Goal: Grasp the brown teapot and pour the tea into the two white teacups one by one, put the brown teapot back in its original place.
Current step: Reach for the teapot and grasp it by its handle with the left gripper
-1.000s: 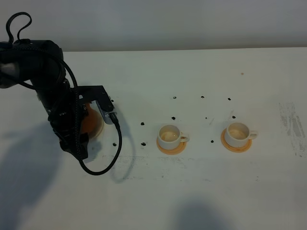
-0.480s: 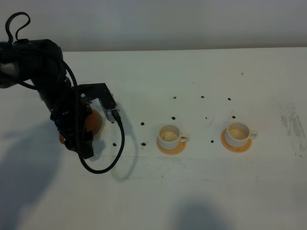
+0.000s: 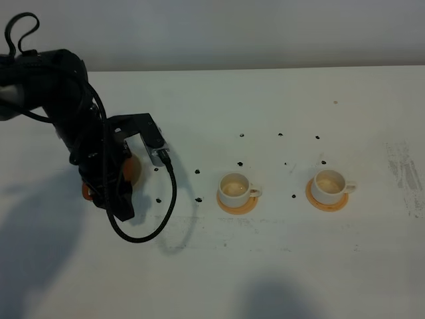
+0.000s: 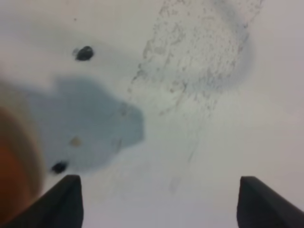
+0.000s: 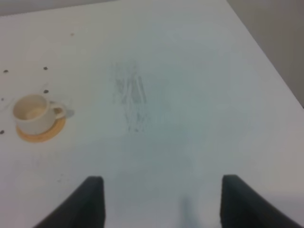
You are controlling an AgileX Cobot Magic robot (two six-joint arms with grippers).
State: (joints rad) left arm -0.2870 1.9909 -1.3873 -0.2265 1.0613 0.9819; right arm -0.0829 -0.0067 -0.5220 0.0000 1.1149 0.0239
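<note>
The brown teapot (image 3: 131,170) shows only as reddish-brown patches under my black left arm (image 3: 99,159) at the table's left; its pale coaster is hidden. In the left wrist view a blurred brown shape (image 4: 9,171), probably the teapot, lies beside one finger. My left gripper (image 4: 166,202) is open with only bare table between the fingertips. The two white teacups (image 3: 234,187) (image 3: 329,184) stand upright on orange coasters at centre and right. My right gripper (image 5: 166,202) is open and empty over bare table, well away from the right teacup (image 5: 32,110).
Small black dots (image 3: 197,171) mark the white table around the cups and near the teapot. A scuffed grey patch (image 3: 405,173) lies near the table's right edge. The arm's cable (image 3: 166,212) loops down above the table beside the teapot.
My left arm has shifted slightly right over the teapot. The cups have not moved.
</note>
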